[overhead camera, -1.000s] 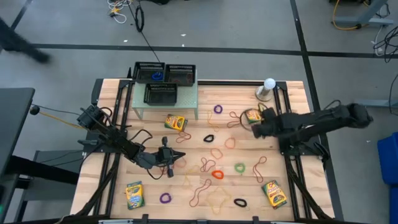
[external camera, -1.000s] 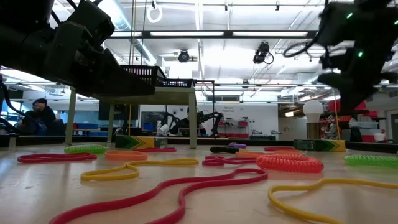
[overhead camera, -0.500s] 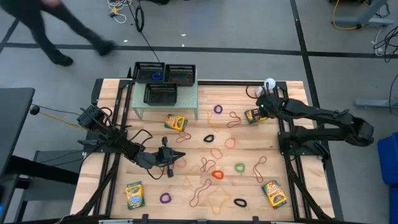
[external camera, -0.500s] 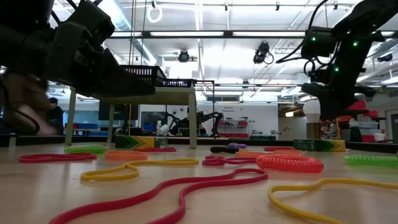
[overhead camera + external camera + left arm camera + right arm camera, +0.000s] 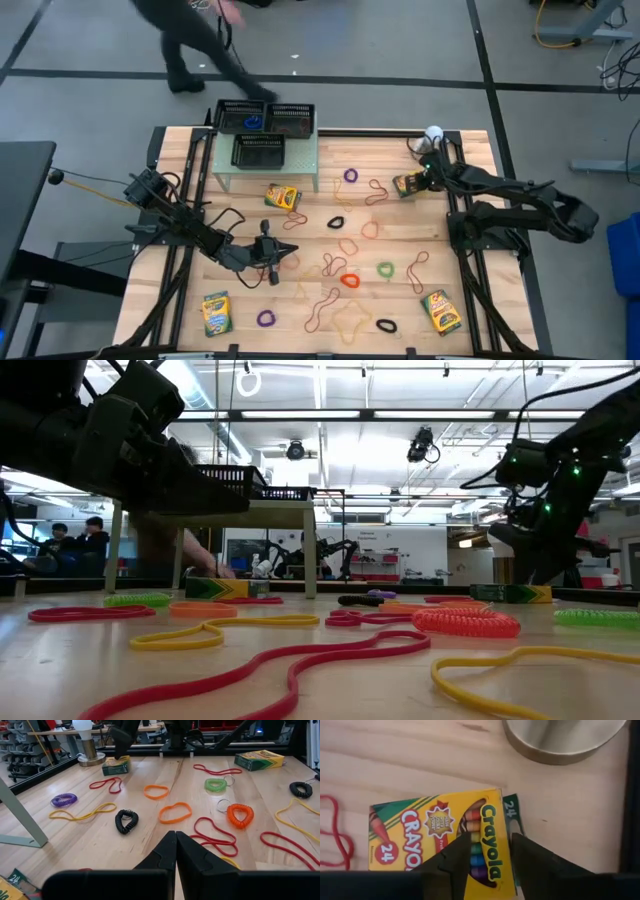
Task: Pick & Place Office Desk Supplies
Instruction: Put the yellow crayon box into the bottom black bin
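Right tool [image 5: 490, 857] over the crayon box [image 5: 442, 837]
Flat yellow-and-green cardboard box sits between its parted fingers near the table's far right corner, ungripped; left tool [image 5: 175, 851] shut, empty.

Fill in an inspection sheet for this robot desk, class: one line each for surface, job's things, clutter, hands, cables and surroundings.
Surface: wooden slat table.
Job's things: four crayon boxes; rubber bands scattered mid-table.
Clutter: black mesh trays on a small shelf; ball-topped stand.
Hands: left hand shut, mid-table; right hand open, straddling a crayon box.
Cables: cables on the floor.
Surroundings: person walking behind the table.
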